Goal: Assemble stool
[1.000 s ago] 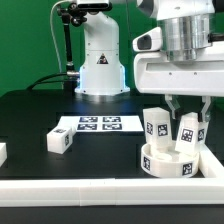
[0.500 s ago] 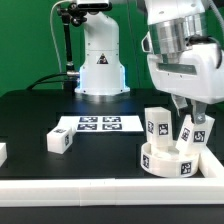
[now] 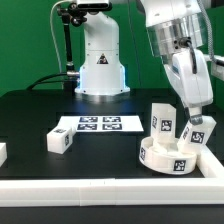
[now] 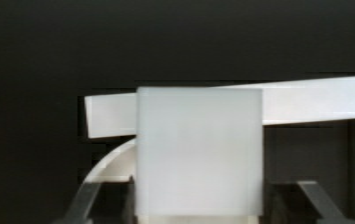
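The round white seat (image 3: 172,159) lies at the exterior view's right, near the front rail. One white tagged leg (image 3: 160,119) stands upright in it. My gripper (image 3: 194,124) is tilted over the seat's right side and is shut on a second leg (image 3: 190,134), which leans with it and has its lower end at the seat. In the wrist view this leg (image 4: 200,150) fills the middle between my fingers (image 4: 97,195), with the seat's curved rim (image 4: 110,163) beside it. A third leg (image 3: 58,141) lies loose on the table at the left.
The marker board (image 3: 95,125) lies flat mid-table, behind the loose leg. A white rail (image 3: 100,187) runs along the front edge and another white piece (image 3: 2,152) sits at the far left. The robot base (image 3: 100,65) stands at the back.
My gripper has turned in place, and the held leg is still leaning. The seat and upright leg have turned and shifted a little; the loose leg has not moved.
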Controlling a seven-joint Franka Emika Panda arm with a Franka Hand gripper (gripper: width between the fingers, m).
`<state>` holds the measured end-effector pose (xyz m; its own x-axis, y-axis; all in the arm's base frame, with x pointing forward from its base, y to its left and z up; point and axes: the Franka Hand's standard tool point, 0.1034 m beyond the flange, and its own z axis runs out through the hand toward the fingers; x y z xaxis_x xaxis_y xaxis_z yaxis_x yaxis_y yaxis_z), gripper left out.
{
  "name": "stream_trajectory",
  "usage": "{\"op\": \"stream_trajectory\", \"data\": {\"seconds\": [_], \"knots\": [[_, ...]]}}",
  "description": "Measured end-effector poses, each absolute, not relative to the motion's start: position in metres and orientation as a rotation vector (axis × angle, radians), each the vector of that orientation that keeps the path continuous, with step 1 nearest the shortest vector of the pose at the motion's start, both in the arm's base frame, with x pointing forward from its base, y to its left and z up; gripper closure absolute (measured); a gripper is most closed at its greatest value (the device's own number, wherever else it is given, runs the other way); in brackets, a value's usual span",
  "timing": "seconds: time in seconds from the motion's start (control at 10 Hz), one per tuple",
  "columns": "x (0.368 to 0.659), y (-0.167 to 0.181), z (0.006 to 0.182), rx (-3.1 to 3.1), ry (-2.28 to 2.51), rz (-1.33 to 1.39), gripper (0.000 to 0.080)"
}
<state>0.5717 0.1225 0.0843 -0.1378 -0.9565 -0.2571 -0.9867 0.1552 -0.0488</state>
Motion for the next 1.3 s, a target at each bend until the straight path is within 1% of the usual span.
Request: {"op": "stream_trajectory", "data": {"seconds": [0.1,0.2,0.3,0.4,0.5,0.6,0.8,1.0,1.3], "knots": [[0.571,0.124,0.084,-1.826,2.256,0.211,0.0462],[0.571,0.125,0.084,-1.857,2.229,0.207,0.0291],[0.571,0.125,0.084,-1.862,2.225,0.206,0.0191],[0.569,0.125,0.087,-1.955,2.15,0.214,0.0191],[0.568,0.124,0.094,-2.029,2.079,0.219,0.0158],[0.57,0.121,0.105,-2.114,1.983,0.202,0.0158],[0.574,0.108,0.118,-2.261,1.794,0.177,0.0151],[0.577,0.102,0.125,-2.344,1.69,0.217,0.0151],[0.578,0.103,0.125,-2.337,1.692,0.213,0.0151]]}}
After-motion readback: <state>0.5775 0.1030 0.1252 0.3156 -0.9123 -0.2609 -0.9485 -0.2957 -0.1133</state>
